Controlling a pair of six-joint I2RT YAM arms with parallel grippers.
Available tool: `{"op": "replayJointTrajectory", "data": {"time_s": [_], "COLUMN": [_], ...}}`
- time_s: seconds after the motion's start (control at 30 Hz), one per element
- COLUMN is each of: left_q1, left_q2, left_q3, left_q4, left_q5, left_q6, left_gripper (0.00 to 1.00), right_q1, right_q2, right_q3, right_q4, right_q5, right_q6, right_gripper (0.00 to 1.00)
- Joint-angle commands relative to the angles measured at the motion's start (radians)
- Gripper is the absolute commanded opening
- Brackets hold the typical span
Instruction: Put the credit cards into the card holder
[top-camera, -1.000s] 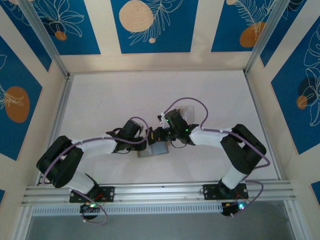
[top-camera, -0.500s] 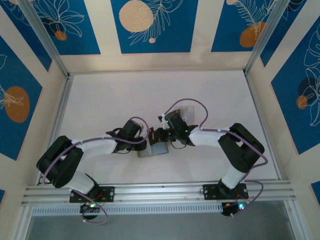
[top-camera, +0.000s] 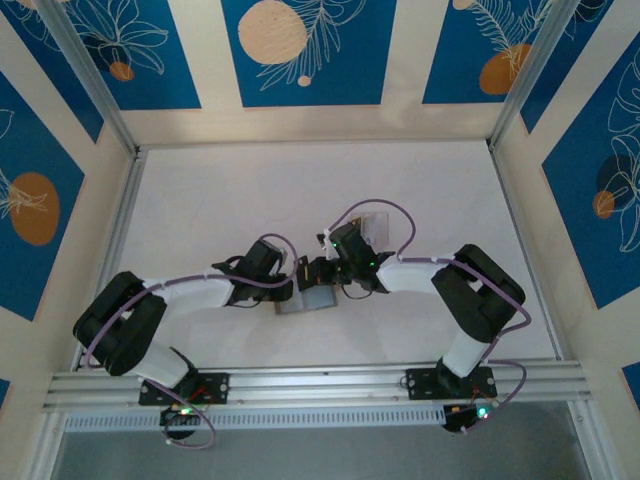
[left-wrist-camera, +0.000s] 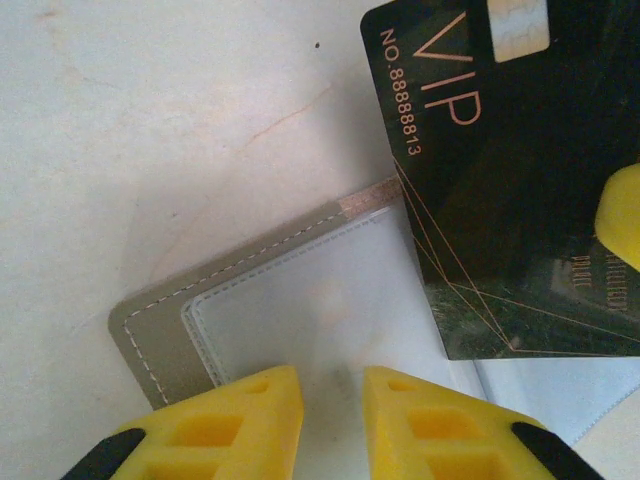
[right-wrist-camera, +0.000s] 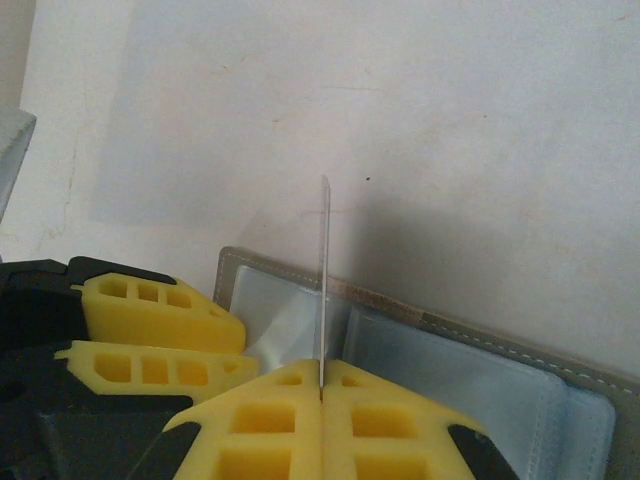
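The card holder (top-camera: 305, 300) is seen lying open and flat on the white table (top-camera: 220, 200), between the two arms and nearer the front edge than the back. From the left wrist, its grey stitched border and paler bluish-grey inside (left-wrist-camera: 290, 320) are shown, with bare table (left-wrist-camera: 150, 120) beyond it.

A black VIP card (left-wrist-camera: 500, 170), lettered in gold with a number along one side, is held over the right part of the opened holder. It is clamped by the right gripper (right-wrist-camera: 322, 385), whose jaws are closed fully on it. From the right wrist the card (right-wrist-camera: 323, 260) is seen edge-on as a thin upright line rising from between the fingers, with the holder's inside (right-wrist-camera: 470, 370) below it. Whether the card's lower edge touches the holder cannot be told. One of its yellow fingers (left-wrist-camera: 620, 215) is seen against the card's right side.

The left gripper (left-wrist-camera: 333, 385) is set over the holder's near edge, its jaws parted by a narrow gap. Whether a flap of the holder is pinched there cannot be told.

In the overhead view the left gripper (top-camera: 296, 272) and right gripper (top-camera: 330, 268) are seen close together over the holder. A pale card (top-camera: 375, 222) lies on the table behind the right arm, apart from the holder
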Motion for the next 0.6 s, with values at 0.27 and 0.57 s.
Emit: {"op": "replayJointTrajectory", "data": {"time_s": [0.27,0.57], "left_q1": [-0.013,-0.013], "left_q2": [0.027,0.035], "left_q3": [-0.012,-0.016], "left_q4": [-0.123,-0.118], "left_q5": [-0.017,-0.016], "left_q6": [0.017,0.015], "left_gripper": [0.24,0.25], "right_q1": [0.017,0.020], "right_q2": [0.018,0.020], "right_q3": [-0.091,-0.154], "right_q4": [0.073,0.135], "right_q5": [-0.023,-0.065], "right_q6": [0.064,0.119], "right_gripper": [0.00,0.00]}}
